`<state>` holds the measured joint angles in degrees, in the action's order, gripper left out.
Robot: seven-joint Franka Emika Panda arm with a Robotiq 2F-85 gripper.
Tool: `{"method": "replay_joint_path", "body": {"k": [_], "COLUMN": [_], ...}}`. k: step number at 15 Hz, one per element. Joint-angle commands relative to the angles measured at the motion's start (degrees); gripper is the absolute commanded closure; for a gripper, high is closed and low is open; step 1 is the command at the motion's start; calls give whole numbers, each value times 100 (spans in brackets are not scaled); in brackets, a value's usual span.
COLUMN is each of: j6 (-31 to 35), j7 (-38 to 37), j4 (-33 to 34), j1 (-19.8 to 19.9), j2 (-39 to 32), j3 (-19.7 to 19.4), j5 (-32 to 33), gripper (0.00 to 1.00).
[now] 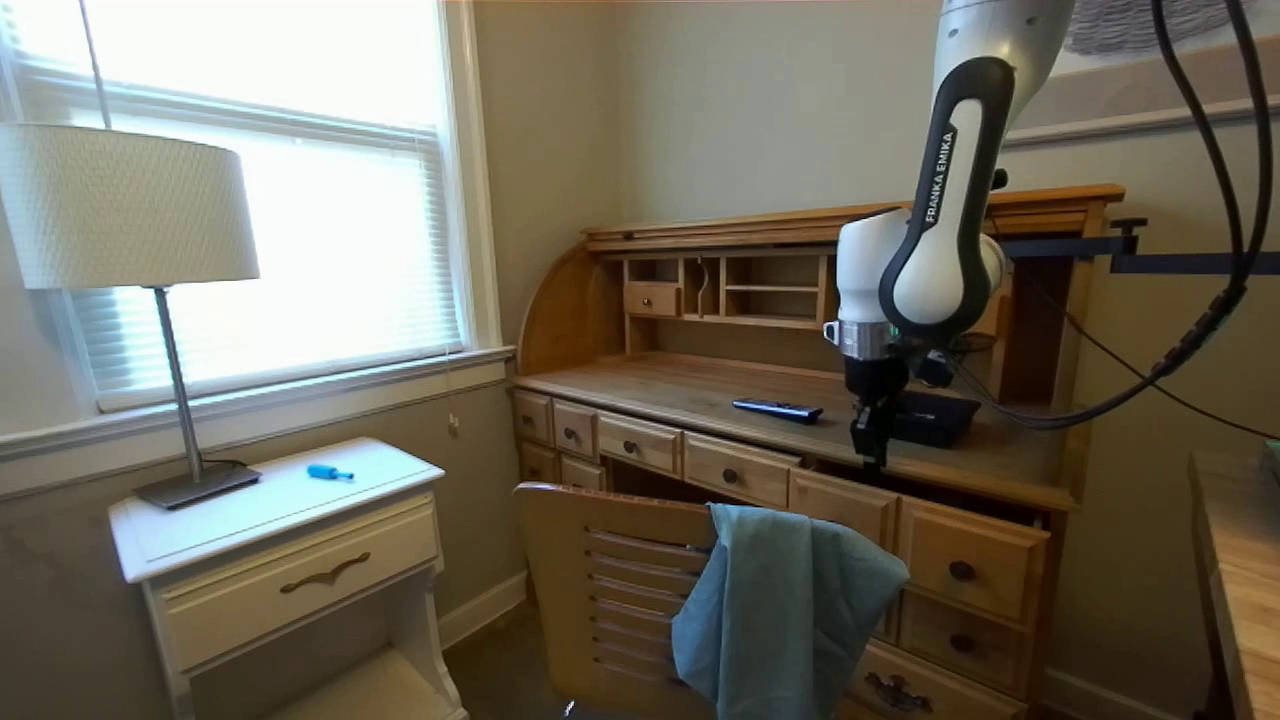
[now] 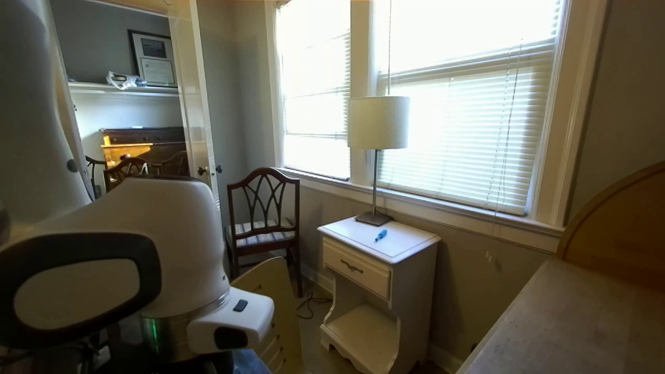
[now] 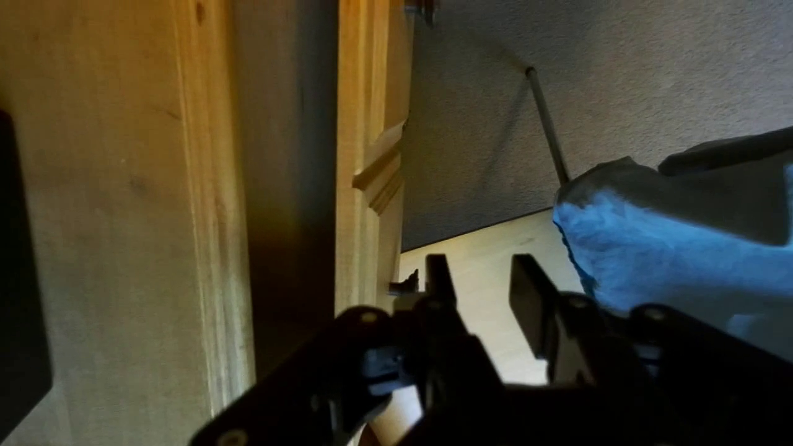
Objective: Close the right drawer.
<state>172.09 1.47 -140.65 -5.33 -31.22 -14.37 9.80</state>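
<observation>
The right drawer point(image 1: 975, 535) is honey-orange wood with a panelled front and dark knobs. It is pulled partway out of the roll-top desk point(image 1: 660, 375), leaving a dark gap under the desktop edge. In the wrist view its front point(image 3: 365, 124) stands apart from the desktop edge. My gripper point(image 1: 873, 455) points down near the drawer's top edge in an exterior view. In the wrist view the gripper point(image 3: 476, 272) is partly open with nothing between its fingers. The fingers are on the outer side of the drawer front, near a dark knob point(image 3: 404, 285); contact cannot be told.
A wooden chair point(image 1: 560, 580) with a blue-green cloth point(image 1: 790, 600) stands close in front of the desk. A black case point(image 1: 935, 418) and a dark blue flat device point(image 1: 778, 410) lie on the desktop. A white nightstand point(image 2: 363, 270) with a lamp stands by the window.
</observation>
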Motion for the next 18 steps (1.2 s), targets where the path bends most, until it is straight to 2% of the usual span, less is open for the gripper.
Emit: {"method": "replay_joint_path", "body": {"k": [1, 3, 8, 11, 13, 18], "j6": [186, 174, 51, -17, -115, -745], "j7": [-298, -509, -749, -780, -796, -1204], "j4": [158, 307, 845, 1109, 1265, 1523], "j1": [101, -22, 74, 14, -288, -1407], "j2": [-334, -591, -1287, -1611, -1845, -2405], "j3": [173, 88, 283, 268, -74, -1263], "j5": [-218, -280, -535, -626, -519, -290], "gripper": [98, 100, 100, 100, 100, 100]}}
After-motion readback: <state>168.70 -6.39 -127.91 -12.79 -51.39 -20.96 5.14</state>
